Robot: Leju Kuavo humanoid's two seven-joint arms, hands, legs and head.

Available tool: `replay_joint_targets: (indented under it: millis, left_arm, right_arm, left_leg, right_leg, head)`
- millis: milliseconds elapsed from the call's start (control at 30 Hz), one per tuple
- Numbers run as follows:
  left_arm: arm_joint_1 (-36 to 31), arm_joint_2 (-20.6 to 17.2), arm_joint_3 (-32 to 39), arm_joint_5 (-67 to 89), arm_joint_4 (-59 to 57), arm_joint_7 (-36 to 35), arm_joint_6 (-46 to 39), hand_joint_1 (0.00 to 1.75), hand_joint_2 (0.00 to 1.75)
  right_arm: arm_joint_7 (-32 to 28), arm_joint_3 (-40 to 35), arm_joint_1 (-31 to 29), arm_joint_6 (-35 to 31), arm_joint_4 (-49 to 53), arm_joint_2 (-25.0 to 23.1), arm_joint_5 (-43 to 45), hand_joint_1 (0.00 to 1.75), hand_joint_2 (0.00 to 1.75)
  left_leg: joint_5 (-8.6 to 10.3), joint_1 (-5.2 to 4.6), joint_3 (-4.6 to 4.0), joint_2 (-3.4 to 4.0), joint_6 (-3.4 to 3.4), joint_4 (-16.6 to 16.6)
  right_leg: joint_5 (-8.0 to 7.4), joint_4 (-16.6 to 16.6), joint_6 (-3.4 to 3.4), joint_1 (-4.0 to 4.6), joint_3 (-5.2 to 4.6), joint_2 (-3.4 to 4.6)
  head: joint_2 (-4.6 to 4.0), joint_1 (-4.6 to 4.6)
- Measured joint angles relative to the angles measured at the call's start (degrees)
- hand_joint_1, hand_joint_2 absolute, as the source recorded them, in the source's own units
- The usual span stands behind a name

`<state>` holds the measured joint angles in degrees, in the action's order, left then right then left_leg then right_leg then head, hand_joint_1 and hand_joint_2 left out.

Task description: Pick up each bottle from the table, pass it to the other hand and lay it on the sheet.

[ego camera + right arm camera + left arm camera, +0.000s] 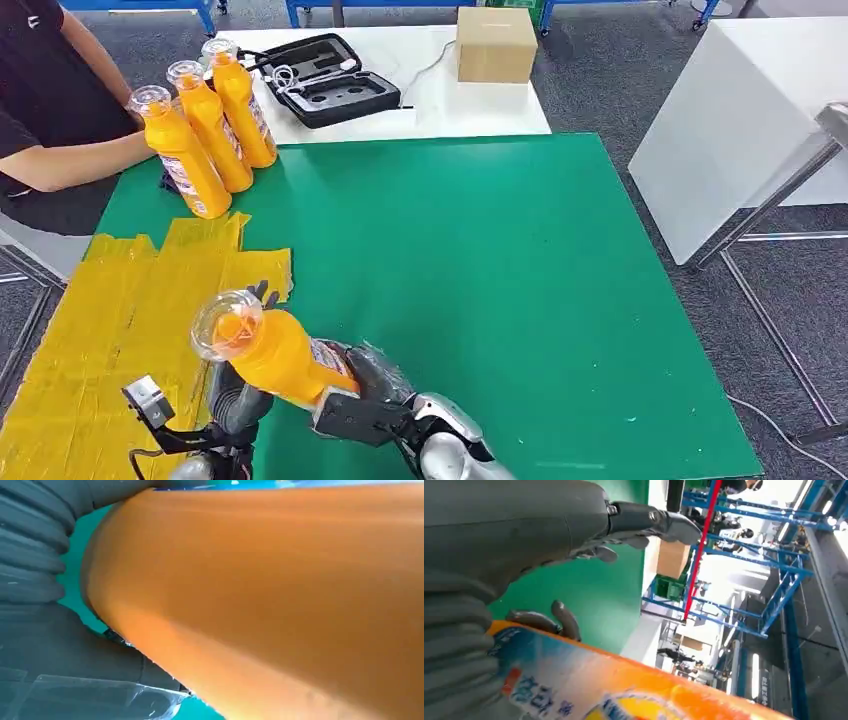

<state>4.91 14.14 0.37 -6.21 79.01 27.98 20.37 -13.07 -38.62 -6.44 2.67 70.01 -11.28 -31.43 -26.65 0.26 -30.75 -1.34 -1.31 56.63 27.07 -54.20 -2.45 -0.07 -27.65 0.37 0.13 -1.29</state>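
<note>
- The right hand (368, 385) is clamping its fingers around the orange bottle (270, 350), tilting it over the yellow sheet (95, 330) for the handover.
- The left hand (238, 395) is reaching beneath the bottle, fingers (659, 522) apart.
- Three bottles (205, 125) are waiting beyond the sheet on the desk (480, 260).

Both arms come in low at the near edge in the head view, hands close together. Right hand (372, 385) wraps the lower body of the orange bottle (268, 348), wrist bent inward. Left hand (240, 395) is under the bottle's neck end; it's open, fingers (649, 522) stretched out past the bottle, so prob. not gripping fully.
</note>
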Motion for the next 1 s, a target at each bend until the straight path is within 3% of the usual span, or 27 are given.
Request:
replay_joint_targets:
  millis: [233, 267, 467, 500, 1000]
  left_arm:
    - [-0.45, 0.0, -0.02, 3.65, 0.0, 1.44, -1.18, 0.0, 1.75]
    - [-0.55, -0.02, -0.02, 5.16, 0.0, 1.93, -1.77, 0.0, 0.0]
    - [-1.14, -1.59, -1.44, 18.35, -1.24, 5.94, -7.03, 0.0, 0.0]
    - [-1.19, -1.9, -1.64, 19.77, -1.64, 6.34, -7.71, 0.0, 1.75]
    - [-1.87, -4.39, -0.92, 26.25, -5.18, 7.48, -13.92, 0.0, 1.75]
  right_arm:
    - [-0.09, 0.28, 1.31, 0.2, 1.31, 0.83, -0.2, 1.75, 1.75]
    - [-0.18, 0.39, 1.31, 0.2, 1.33, 1.01, -0.2, 1.75, 1.75]
    - [-1.33, 0.98, 1.35, 0.31, 1.62, 1.88, 0.41, 1.75, 1.75]
    - [-1.35, 1.03, 1.38, 0.33, 1.62, 1.99, 0.44, 1.75, 1.75]
    - [-2.47, 1.44, 3.76, 0.04, 6.65, 5.38, 1.47, 1.75, 1.75]
  left_leg:
    - [0.0, 0.0, -0.01, 0.01, 0.0, 0.0]
    - [0.0, 0.0, -0.01, 0.01, 0.0, 0.0]
    - [0.0, 0.0, 0.0, 0.01, 0.0, 0.0]
    - [0.0, 0.0, -0.01, 0.01, 0.0, 0.0]
    - [0.0, 0.0, -0.04, -0.01, 0.0, 0.0]
  right_leg:
    - [0.0, 0.0, 0.0, 0.0, 0.0, 0.0]
    - [0.0, 0.0, 0.0, 0.0, 0.0, 0.0]
    - [0.0, 0.0, 0.0, 0.0, 0.01, 0.0]
    - [0.0, 0.0, 0.0, 0.0, 0.0, 0.0]
    - [0.0, 0.0, 0.0, 0.0, -0.02, 0.0]
  head:
    - [0.0, -0.02]
    - [0.0, 0.0]
    - [0.0, -0.02]
    - [0.0, 0.0]
    - [0.0, -0.02]
